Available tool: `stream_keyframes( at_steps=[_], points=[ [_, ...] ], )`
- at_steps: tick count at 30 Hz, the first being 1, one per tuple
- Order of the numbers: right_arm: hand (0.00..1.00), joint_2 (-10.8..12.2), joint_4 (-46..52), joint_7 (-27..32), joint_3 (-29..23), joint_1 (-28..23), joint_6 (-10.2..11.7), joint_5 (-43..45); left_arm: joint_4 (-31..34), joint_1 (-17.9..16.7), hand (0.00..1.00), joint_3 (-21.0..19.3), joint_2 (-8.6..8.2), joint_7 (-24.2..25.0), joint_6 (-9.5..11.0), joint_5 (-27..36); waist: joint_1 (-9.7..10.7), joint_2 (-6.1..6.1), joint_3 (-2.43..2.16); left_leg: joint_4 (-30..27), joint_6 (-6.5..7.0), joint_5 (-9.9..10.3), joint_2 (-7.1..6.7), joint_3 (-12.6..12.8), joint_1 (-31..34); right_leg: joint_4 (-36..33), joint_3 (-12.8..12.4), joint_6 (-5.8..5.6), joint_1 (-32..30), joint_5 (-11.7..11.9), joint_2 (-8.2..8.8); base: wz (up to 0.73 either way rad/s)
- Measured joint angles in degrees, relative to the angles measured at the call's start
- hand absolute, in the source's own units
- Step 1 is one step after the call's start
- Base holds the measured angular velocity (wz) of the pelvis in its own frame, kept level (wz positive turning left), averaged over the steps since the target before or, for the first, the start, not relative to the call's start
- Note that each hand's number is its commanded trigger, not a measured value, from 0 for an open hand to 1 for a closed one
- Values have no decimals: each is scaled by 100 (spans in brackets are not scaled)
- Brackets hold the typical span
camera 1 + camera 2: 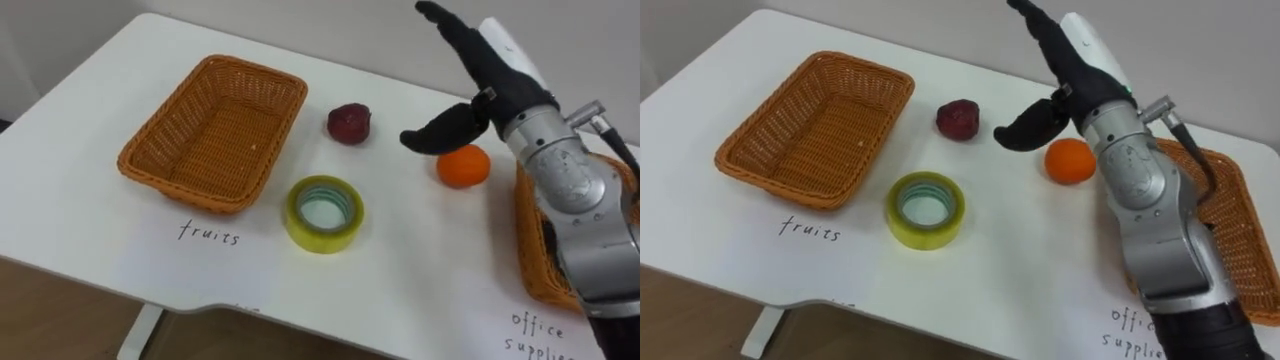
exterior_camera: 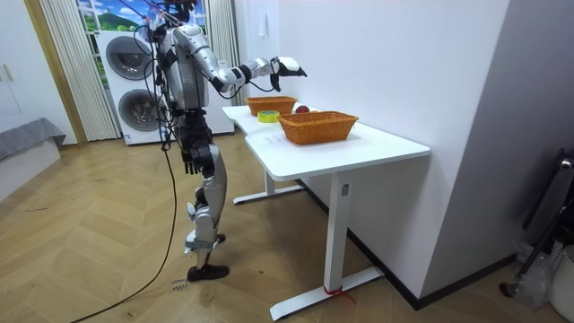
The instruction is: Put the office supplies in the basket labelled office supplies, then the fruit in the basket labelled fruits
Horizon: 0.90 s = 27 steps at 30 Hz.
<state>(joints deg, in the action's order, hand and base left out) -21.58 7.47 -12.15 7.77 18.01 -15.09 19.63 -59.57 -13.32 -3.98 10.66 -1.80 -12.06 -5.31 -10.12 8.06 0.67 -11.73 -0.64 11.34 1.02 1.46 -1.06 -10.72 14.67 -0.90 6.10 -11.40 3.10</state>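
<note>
Since the fruits basket (image 1: 175, 185) is seen empty on the white table (image 1: 420, 270), no sorting is judged done. All three loose things are left to be moved.

Far right of that basket, the office supplies basket (image 1: 1240, 235) is largely hidden by the arm, so its contents cannot be told. The right hand (image 1: 488, 68) is held raised well right of the fruits basket, fingers spread, nothing grasped. The left hand (image 2: 190, 161) is seen by the hip; it is open.

A glossy yellow tape roll (image 1: 325, 238) is laid flat just right of the fruits basket's near corner. A smooth orange (image 1: 463, 166) is seen further right, below the thumb. A dark red fruit (image 1: 349, 123) is seen just beside the fruits basket's far right corner.
</note>
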Motion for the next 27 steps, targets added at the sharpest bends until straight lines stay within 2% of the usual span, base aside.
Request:
stream_keyframes(
  at_steps=[2, 5, 12, 21, 27],
  points=[
    [0, 13, -192, -54, 5, 0, -2, -69, 3, 5, 0, 78, 17, -9, -12, 2, 0, -3, 1, 1, -4, -3, 0, -6, -18, 1, -1, 0, 29, 0, -3, 0],
    [0, 64, -384, -134, 5, 0, -120, -142, 2, 0, 0, 92, 6, -10, -22, 7, -15, -6, 0, 0, -8, -6, 0, -3, -24, 4, 10, 0, 39, 0, -4, 0],
    [0, 100, -451, -178, 5, 1, -123, -271, -1, 2, 0, 97, 6, -12, -52, 9, -42, 4, -7, 4, -12, -9, 0, -8, -16, 6, 44, 0, 38, 0, -6, 0],
    [0, 504, -861, -121, 44, 59, -121, -469, -127, 76, 0, 96, 12, 22, -63, 13, -129, 11, -13, -2, -13, -11, -1, -40, -51, 12, 104, 0, 72, 0, -3, 1],
    [0, 557, -1127, -117, 244, 216, -121, -470, -143, 117, 0, 97, 2, 94, -64, 11, -136, -6, 0, -1, -16, -10, 0, -72, -13, 18, 132, 0, 72, 0, -8, 4]
  ],
)
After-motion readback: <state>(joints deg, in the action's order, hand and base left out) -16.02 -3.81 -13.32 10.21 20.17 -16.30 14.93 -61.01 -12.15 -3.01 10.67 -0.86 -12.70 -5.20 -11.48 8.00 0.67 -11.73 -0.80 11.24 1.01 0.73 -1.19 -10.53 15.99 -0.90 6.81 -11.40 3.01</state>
